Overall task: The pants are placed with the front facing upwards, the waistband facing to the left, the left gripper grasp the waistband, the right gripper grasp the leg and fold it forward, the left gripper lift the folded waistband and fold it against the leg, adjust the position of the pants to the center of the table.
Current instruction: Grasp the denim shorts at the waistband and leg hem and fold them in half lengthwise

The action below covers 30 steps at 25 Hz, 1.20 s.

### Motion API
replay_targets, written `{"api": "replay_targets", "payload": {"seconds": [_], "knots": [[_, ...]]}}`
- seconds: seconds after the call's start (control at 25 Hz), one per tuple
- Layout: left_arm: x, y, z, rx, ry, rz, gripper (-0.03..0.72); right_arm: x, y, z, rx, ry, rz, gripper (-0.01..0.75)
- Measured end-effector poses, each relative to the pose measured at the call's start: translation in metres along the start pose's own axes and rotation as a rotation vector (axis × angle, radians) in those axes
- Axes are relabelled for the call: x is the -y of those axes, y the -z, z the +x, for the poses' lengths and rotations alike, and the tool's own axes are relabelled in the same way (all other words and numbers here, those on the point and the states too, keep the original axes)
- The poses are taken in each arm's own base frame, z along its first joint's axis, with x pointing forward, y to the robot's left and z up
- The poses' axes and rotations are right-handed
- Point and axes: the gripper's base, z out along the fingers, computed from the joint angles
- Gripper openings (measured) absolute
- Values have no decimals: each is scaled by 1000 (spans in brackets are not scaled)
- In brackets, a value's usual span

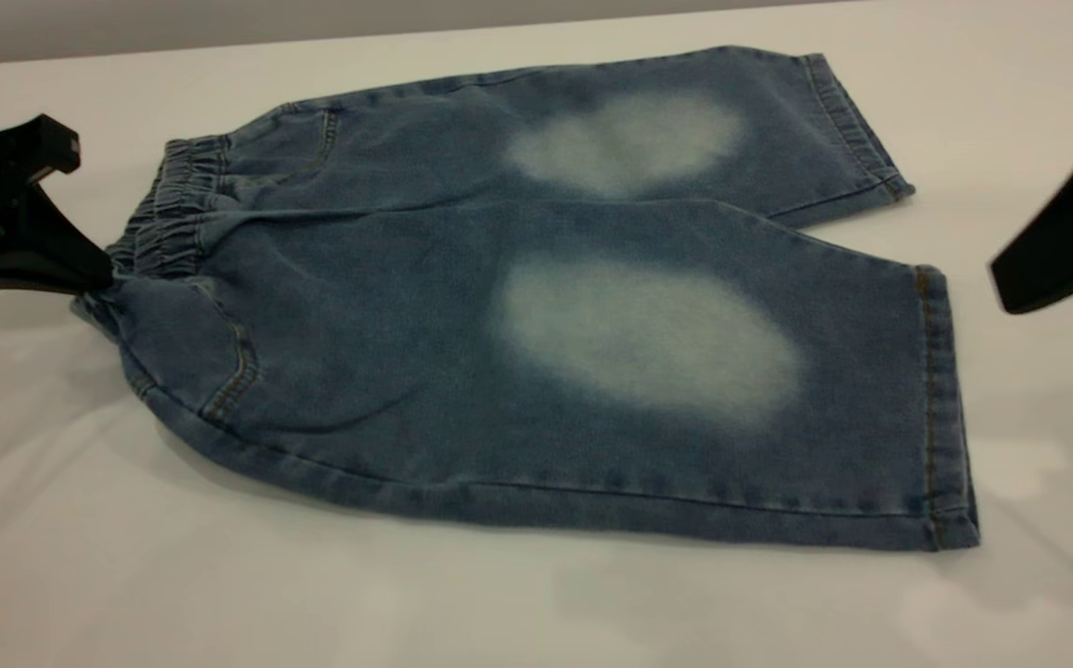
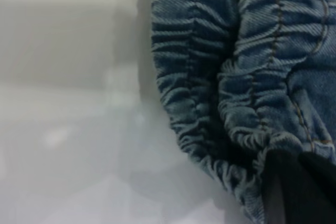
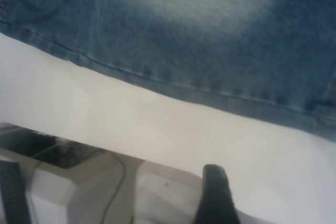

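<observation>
1. Flat on the white table [image 1: 536,612], the blue denim pants [image 1: 388,371] lie front up, with the legs pointing right and two pale faded patches showing.
2. Its ruched waistband [image 1: 170,209] sits at the left end of the pants.
3. At the near end of that band, the left gripper [image 1: 102,278] touches the gathered denim; the left wrist view shows a black finger [image 2: 296,190] against the fabric, apparently pinching it.
4. Off past the leg hems, the right gripper [image 1: 1070,237] hangs above the table clear of the pants, its fingers [image 3: 215,195] spread wide apart.
</observation>
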Motion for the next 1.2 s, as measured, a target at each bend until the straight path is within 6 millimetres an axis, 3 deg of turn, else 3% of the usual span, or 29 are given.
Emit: {"api": "replay_targets", "payload": {"seconds": [0.32, 0.72, 1.2], "knots": [[0, 0, 0, -1, -1, 2, 40, 20, -36, -6, -57, -2, -10, 437], [0, 0, 0, -1, 0, 2, 39, 50, -81, 3, -186, -22, 13, 437], [1, 0, 0, -4, 0, 10, 39, 64, -103, 6, -184, -4, 20, 437]]}}
